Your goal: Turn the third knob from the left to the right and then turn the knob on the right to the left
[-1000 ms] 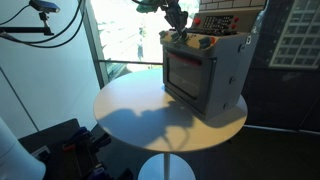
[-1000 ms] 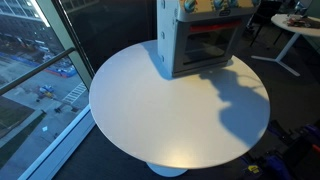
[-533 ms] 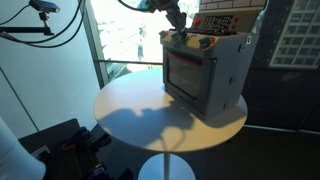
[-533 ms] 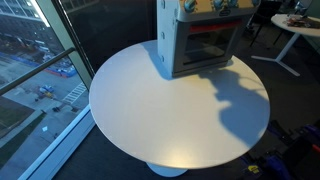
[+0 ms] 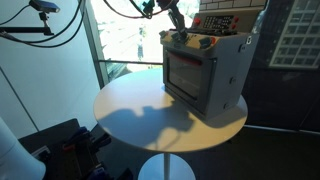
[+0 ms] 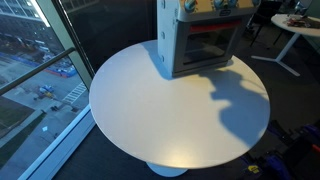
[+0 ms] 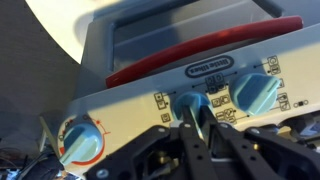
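Note:
A grey toy oven [image 5: 205,70] with a red door handle [image 7: 200,52] stands at the far edge of a round white table [image 5: 140,110]; it also shows in an exterior view [image 6: 200,40]. The wrist view shows its control panel with three blue knobs: one with a red ring [image 7: 80,145], a middle one [image 7: 190,103] and a larger one [image 7: 255,92]. My gripper [image 7: 196,128] has its two black fingers pinched on the ridge of the middle knob. In an exterior view the gripper [image 5: 178,28] sits at the oven's top panel.
The table [image 6: 150,100] stands by a glass wall and railing [image 5: 120,65]. Cables and a camera arm [image 5: 40,20] hang at one side. Another white table [image 6: 290,35] stands behind the oven. Dark gear lies on the floor [image 5: 60,145].
The upper arm has shifted a little above the oven, while the gripper stays at the knob panel. The oven has not moved.

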`<state>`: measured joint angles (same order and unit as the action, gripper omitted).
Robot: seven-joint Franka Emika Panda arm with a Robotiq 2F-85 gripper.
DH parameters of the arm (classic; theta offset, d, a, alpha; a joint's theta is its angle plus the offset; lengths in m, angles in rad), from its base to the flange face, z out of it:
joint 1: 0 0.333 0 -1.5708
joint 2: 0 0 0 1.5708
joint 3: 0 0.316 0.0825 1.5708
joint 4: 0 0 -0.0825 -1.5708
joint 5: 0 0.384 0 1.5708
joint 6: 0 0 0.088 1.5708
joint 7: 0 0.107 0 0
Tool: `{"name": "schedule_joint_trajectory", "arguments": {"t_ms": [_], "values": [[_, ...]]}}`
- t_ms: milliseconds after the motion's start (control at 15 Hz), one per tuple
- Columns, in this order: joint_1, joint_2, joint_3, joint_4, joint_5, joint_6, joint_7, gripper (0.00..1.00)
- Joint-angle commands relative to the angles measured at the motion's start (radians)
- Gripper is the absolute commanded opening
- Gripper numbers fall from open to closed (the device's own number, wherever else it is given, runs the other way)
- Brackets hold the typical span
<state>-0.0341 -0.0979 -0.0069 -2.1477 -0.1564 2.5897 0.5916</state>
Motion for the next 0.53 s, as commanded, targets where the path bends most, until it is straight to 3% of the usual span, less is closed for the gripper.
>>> {"name": "schedule_joint_trajectory", "arguments": {"t_ms": [0, 467], "values": [[-0.03, 0.0, 0.003, 0.005, -0.022, -0.014, 0.092, 0.05], [-0.03, -0.011, 0.001, -0.014, -0.01, -0.006, 0.215, 0.05]]}}
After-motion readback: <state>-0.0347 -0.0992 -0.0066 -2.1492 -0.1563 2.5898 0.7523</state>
